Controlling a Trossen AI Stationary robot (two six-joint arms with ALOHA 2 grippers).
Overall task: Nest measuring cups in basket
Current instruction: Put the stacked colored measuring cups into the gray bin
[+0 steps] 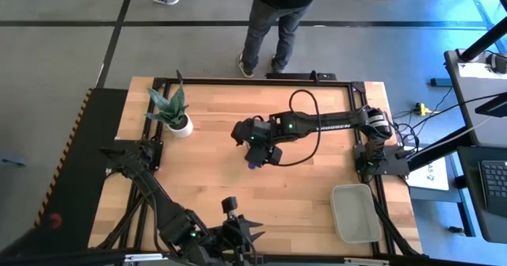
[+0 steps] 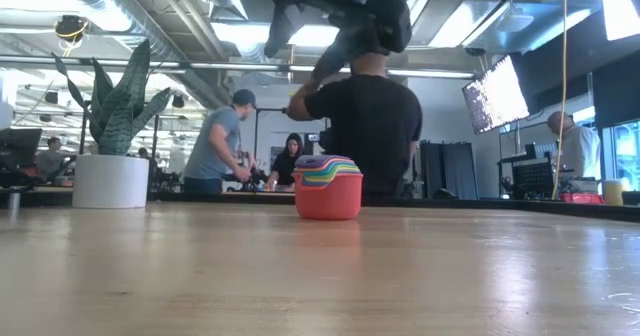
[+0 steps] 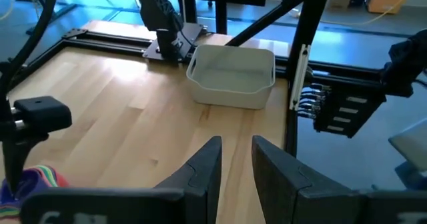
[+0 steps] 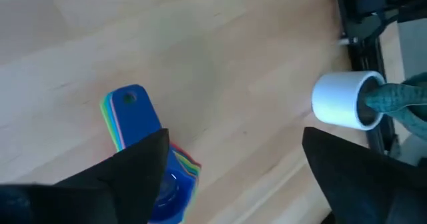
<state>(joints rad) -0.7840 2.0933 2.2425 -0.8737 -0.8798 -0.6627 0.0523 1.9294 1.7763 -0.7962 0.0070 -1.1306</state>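
Nearest the table's front edge: the left gripper (image 1: 230,207), a dark two-finger pincer, waits well clear of the work; its fingers (image 3: 200,174) stand a little apart with bare wood between them and nothing held, so it looks parked to leave room for the other arm.

Table centre: the measuring cups (image 2: 327,186), small round plastic cups in a rainbow of colours, sit nested in one stack on the pale wooden table (image 1: 317,195), the orange-red largest at the bottom and purple at the top, flat handles fanned to one side with the blue handle (image 4: 133,114) uppermost.

Above the stack: the right gripper (image 4: 233,164) hangs well above the cups, jaws spread wide and empty, one finger over the stack's rim; that reads as a let-go or the start of a fresh grab, though which is hard to say from here.

Front right corner: the basket (image 1: 356,213), a translucent greyish-white rectangular plastic tub, stands apparently empty and well apart from the stack, so the nested set has yet to go in.

Far left: a white round plant pot (image 1: 181,126) with a spiky green plant stands out of the way.

Beyond the table: a person in dark clothes (image 2: 365,121) stands just behind the far edge.
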